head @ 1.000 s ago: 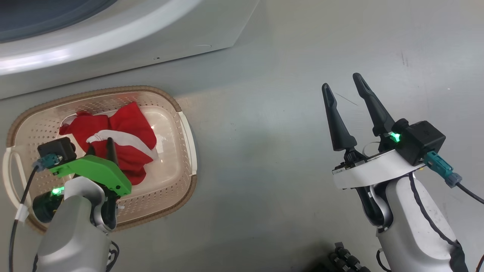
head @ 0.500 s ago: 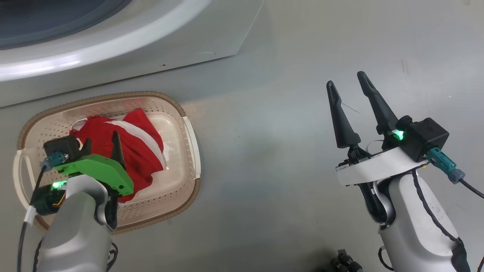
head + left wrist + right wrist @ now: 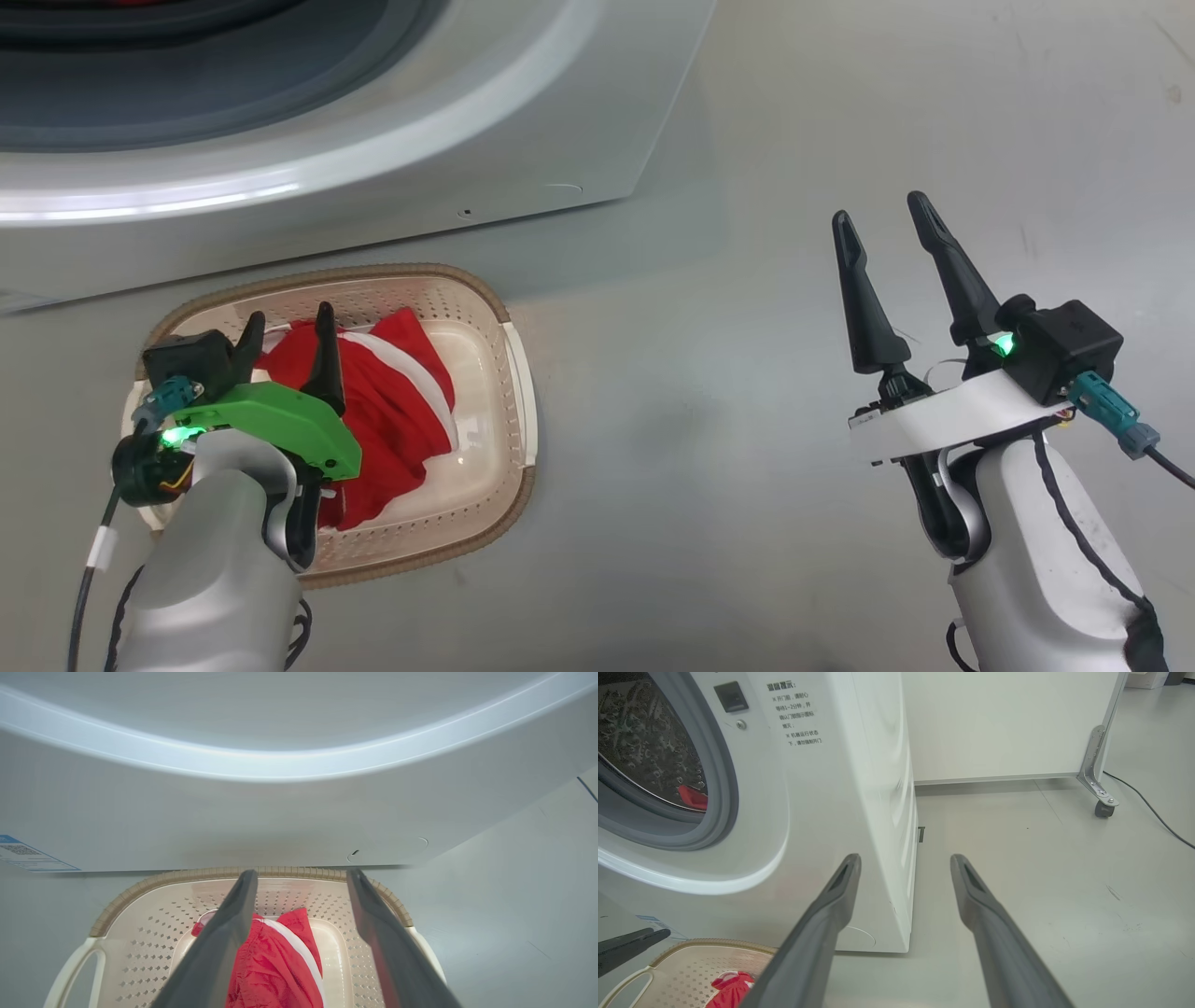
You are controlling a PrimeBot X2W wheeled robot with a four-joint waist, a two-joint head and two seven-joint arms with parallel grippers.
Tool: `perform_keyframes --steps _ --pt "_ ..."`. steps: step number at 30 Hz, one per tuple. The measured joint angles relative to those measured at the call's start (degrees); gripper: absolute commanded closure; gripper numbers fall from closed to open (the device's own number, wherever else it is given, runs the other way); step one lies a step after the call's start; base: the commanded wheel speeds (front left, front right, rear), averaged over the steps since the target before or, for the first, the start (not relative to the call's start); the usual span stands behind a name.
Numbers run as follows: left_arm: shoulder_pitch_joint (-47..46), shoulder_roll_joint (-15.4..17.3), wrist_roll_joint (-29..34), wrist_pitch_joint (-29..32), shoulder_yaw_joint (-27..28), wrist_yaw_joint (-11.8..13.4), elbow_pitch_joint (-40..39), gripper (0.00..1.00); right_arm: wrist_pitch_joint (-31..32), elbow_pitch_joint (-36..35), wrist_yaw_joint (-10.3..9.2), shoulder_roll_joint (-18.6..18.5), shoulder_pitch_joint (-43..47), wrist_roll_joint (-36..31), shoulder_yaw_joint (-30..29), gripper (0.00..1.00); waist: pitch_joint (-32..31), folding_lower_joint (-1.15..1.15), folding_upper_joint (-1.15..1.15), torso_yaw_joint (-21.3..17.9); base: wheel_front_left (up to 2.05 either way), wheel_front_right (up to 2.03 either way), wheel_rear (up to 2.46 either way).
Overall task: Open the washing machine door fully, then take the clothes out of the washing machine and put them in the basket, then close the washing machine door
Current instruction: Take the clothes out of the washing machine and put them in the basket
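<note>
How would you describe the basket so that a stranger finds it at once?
Start at the big white washing machine; the basket stands on the grey floor just before its front. It is cream plastic with perforated sides and a brown woven-look rim, and red clothes lie inside it.

Spread right tool (image 3: 905,858) beside washing machine (image 3: 817,788)
</note>
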Motion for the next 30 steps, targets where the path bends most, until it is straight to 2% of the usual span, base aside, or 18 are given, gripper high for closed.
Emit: perform_keyframes --steps 8,15,30 --pt "1.9 -0.2 0.6 -0.2 -0.3 -1.0 -4.1 0.0 0.0 1.0 -0.09 -0.1 2.8 -0.2 -2.2 0.0 -4.3 0.0 0.0 2.2 0.0 0.0 0.0" --pt "3.7 -0.4 3.1 -0.2 0.6 -1.0 -13.5 0.0 0.0 1.8 -0.6 -0.5 5.5 -0.8 -3.4 0.0 -8.4 0.0 0.0 4.1 0.0 0.0 0.0" --pt "12.7 -0.4 7.4 -0.2 0.9 -1.0 -26.6 0.0 0.0 3.4 -0.68 -0.4 10.3 -1.7 -3.3 0.0 -17.3 0.0 0.0 7.5 0.0 0.0 0.0"
